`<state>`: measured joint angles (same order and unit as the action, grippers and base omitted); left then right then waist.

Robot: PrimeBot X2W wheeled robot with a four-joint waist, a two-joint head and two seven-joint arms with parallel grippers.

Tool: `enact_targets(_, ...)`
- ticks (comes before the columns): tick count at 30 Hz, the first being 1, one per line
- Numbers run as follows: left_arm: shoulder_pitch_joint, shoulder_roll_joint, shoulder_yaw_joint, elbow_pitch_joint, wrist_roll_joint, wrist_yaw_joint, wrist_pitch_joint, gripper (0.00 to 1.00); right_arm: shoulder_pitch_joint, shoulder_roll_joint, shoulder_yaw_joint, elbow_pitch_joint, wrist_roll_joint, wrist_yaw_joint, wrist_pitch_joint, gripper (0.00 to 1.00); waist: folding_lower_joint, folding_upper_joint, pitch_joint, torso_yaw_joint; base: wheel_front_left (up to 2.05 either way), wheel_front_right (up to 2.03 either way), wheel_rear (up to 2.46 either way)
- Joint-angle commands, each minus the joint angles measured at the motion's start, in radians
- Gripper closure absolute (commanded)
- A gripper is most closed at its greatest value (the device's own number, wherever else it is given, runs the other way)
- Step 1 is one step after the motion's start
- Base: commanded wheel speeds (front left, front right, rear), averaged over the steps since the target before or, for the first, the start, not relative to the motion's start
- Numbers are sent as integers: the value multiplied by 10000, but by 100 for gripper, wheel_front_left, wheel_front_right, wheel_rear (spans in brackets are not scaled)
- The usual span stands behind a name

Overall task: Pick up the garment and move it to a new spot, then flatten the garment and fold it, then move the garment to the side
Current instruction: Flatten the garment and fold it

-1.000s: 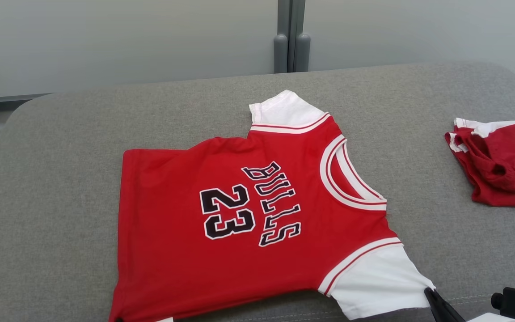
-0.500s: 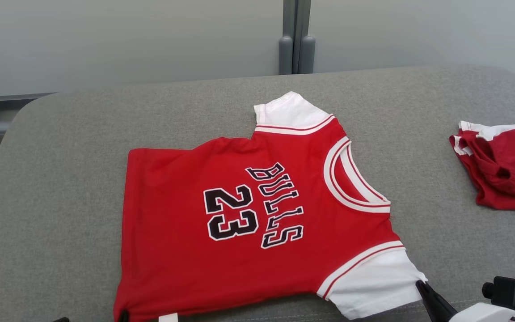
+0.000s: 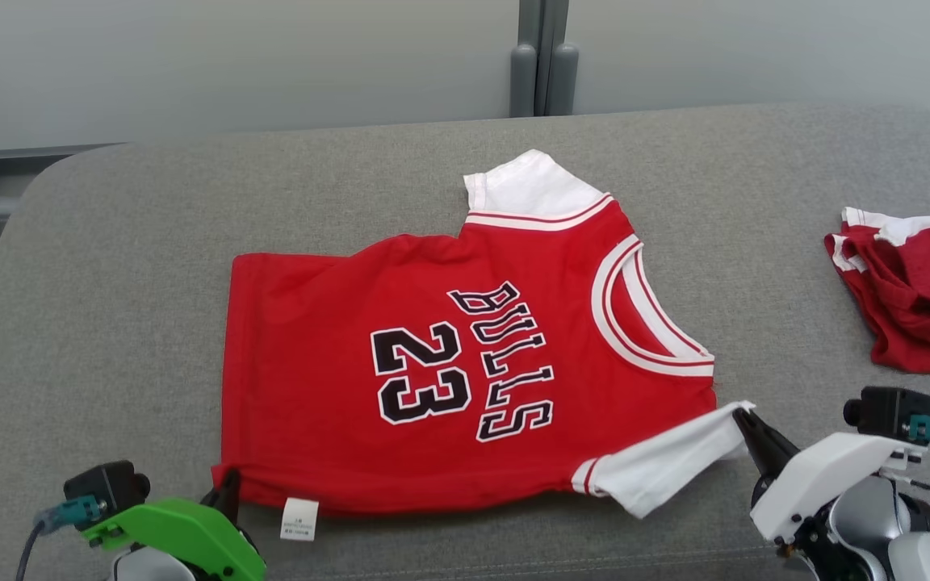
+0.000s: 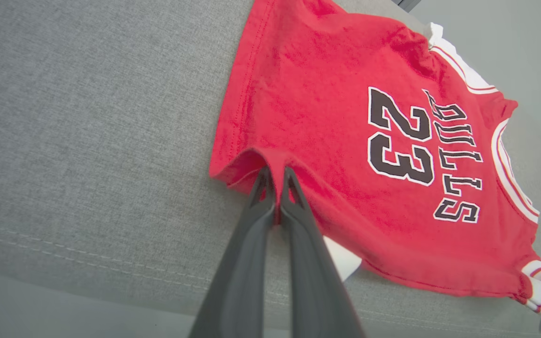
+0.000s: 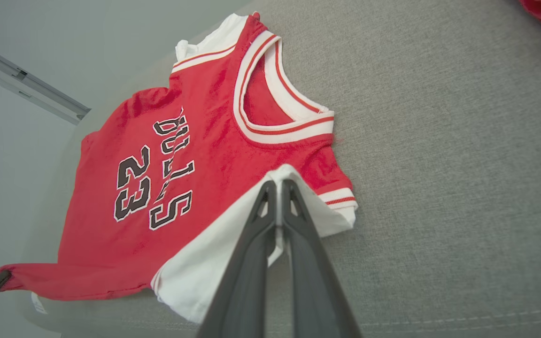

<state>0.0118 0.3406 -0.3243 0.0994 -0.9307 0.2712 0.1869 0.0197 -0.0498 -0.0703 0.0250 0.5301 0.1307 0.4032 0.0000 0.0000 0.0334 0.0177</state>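
Observation:
The garment is a red jersey with white sleeves and "BULLS 23" in black, lying face up on a grey cushion. My left gripper is shut on the jersey's near hem corner, seen pinched in the left wrist view. My right gripper is shut on the near white sleeve, lifting its edge; the right wrist view shows the grip on the jersey. The near edge is raised off the cushion.
A second red and white garment lies crumpled at the cushion's right side. A pale wall with a grey post stands behind. Bare cushion lies left of and beyond the jersey. A white tag hangs at the hem.
Both grippers have risen into the head view, carrying the jersey's near edge up and away from me; the white sleeve has folded upward. The camera has shifted slightly.

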Motion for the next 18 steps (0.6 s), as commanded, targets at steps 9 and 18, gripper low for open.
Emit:
enact_targets(9,-1753,-205,-23,1001,-5,186,503,100,-2233,-34,-104,1711,-566,-2,72,100,0,0,782,38,0,0,0)
enact_targets(18,-2894,-469,-147,2265,84,26,525,100,-4023,-90,163,4080,-1031,-2,-281,100,0,0,1234,19,0,0,0)
